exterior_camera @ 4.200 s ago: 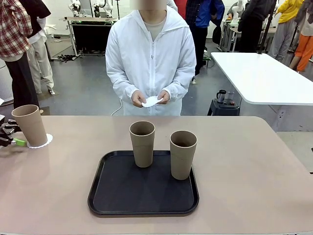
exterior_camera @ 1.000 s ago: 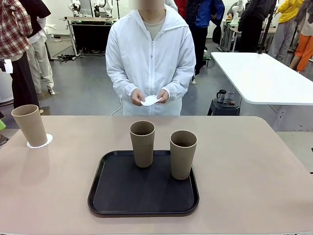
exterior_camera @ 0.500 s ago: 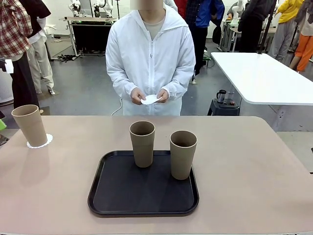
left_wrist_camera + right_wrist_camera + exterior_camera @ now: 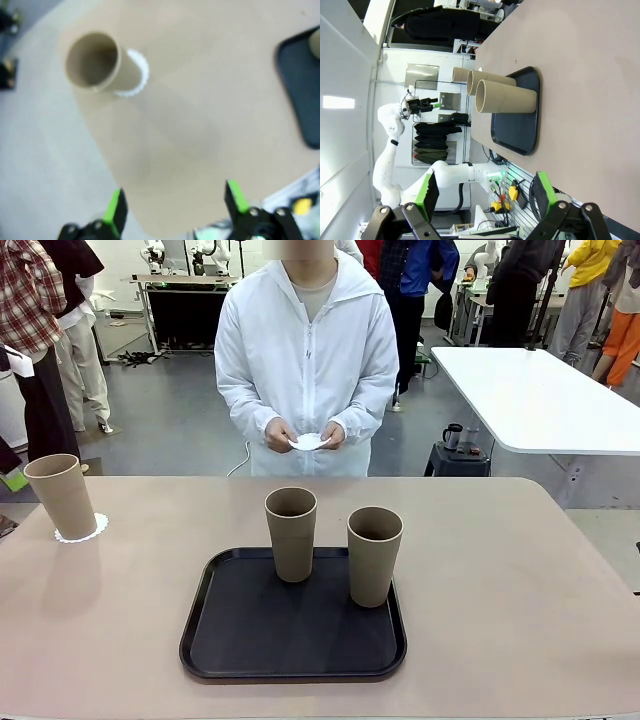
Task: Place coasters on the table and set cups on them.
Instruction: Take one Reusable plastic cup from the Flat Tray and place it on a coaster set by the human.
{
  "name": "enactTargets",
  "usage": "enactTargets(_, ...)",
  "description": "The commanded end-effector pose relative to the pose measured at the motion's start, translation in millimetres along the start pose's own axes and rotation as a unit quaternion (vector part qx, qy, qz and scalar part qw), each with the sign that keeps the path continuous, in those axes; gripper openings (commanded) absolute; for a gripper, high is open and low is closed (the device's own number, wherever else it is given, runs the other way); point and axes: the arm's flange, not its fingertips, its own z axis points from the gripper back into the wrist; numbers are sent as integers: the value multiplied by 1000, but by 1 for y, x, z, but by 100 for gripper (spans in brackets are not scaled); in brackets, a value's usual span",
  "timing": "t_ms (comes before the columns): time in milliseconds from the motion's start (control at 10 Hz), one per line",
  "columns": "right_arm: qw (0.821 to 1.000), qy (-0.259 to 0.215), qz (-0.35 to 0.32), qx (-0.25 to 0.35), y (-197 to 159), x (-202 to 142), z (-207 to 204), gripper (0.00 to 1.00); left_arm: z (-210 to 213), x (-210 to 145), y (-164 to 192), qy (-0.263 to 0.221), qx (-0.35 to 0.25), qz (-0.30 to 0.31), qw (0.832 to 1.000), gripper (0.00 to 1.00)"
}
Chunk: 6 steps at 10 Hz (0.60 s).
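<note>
Tan cups (image 4: 291,533): 3 | white coasters (image 4: 93,531): 2 | left fingers (image 4: 114,212) spread | right fingers (image 4: 543,192) spread

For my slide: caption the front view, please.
Tan tapered cup on white lacy paper coaster; two cups on black tray; person holds another coaster.

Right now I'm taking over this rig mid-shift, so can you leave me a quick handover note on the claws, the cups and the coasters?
Left claw: open, empty, high over the table. Right claw: open, empty.
Done: one cup stands on a coaster at the table's left end.
Two more cups stand on the black tray, no coasters under them.
The person's hands hold white coaster paper at the far side.
Left: two coasters down, a cup on each.
</note>
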Motion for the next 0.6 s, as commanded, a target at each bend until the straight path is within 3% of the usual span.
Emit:
enactTargets(0, 1000, -2, 0, 7, 0, 0, 1, 100, -7, -13, -17, -1, -56, 52, 997, 100)
enactTargets(100, 1000, -2, 0, 7, 0, 0, 1, 100, 0, 0, 0, 0, 0, 0, 1000, 100)
enactTargets(200, 1000, -2, 0, 7, 0, 0, 1, 100, -5, -9, -9, 10, -13, 31, 999, 100)
enactTargets(300, 1000, -2, 0, 7, 0, 0, 1, 100, 4, -16, 9, -55, -137, 56, 987, 100)
enactTargets(500, 1000, -2, 0, 7, 0, 0, 1, 100, 9, -44, 51, -162, -314, 113, 929, 100)
